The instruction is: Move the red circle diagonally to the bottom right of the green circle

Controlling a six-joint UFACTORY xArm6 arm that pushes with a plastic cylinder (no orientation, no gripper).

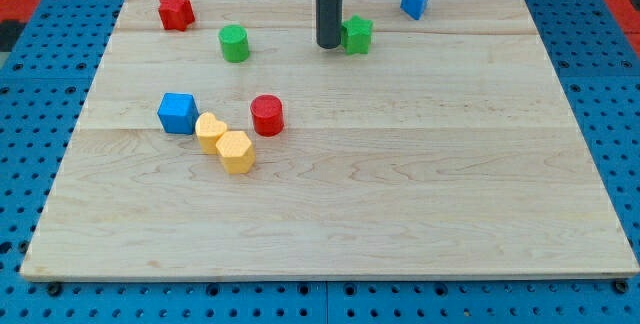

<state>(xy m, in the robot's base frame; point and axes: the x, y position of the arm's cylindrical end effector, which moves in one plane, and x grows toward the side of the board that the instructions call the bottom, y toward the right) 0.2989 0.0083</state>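
Note:
The red circle (267, 115) stands left of the board's middle. The green circle (234, 43) stands above it and a little to the left, near the view's top. My tip (329, 44) rests on the board near the top centre, right of the green circle and just left of a green star (357, 35). The tip is well above and to the right of the red circle and touches neither circle.
A red star (175, 11) sits at the top left. A blue cube (178, 113) lies left of the red circle. A yellow heart (210, 131) and a yellow hexagon (236, 151) touch each other below it. A blue block (416, 0) sits top right. The wooden board (420, 204) lies on a blue pegboard.

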